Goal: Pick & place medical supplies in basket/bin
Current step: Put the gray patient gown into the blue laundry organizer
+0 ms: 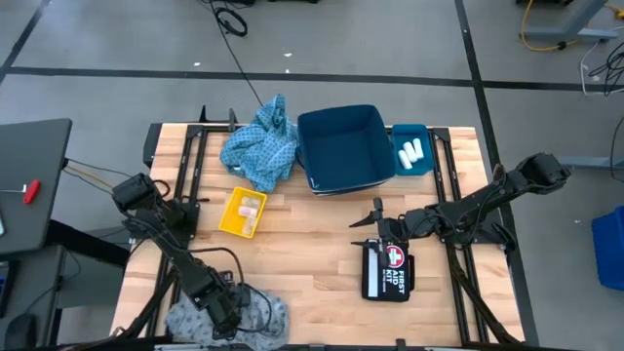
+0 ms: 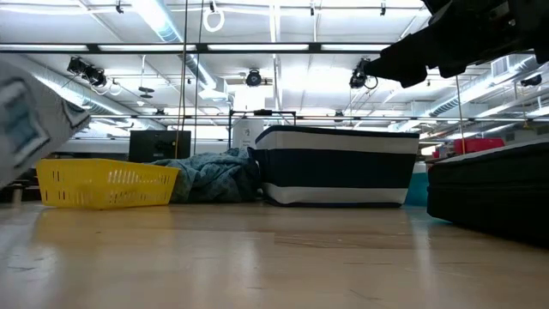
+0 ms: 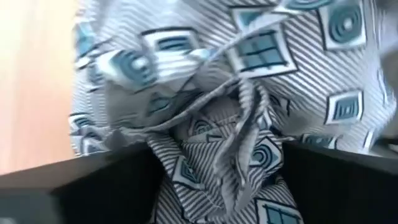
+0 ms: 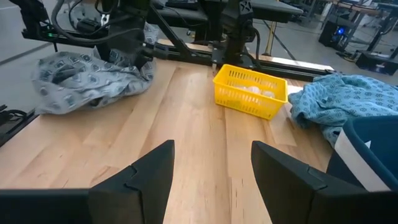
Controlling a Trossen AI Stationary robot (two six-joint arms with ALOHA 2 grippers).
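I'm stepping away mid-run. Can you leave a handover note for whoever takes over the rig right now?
Left claw: at the table's near left corner, fingers on either side of a bunched fold of the grey patterned cloth; a firm grip is not clear.
Right claw: open, empty, hovering above the black first aid kit pouch.
Done: small white rolls lie in the small teal tray; the yellow plastic basket holds pale items.
Left: the large dark blue bin looks empty; the light-blue patterned cloth lies beside it, and the grey cloth is unplaced.
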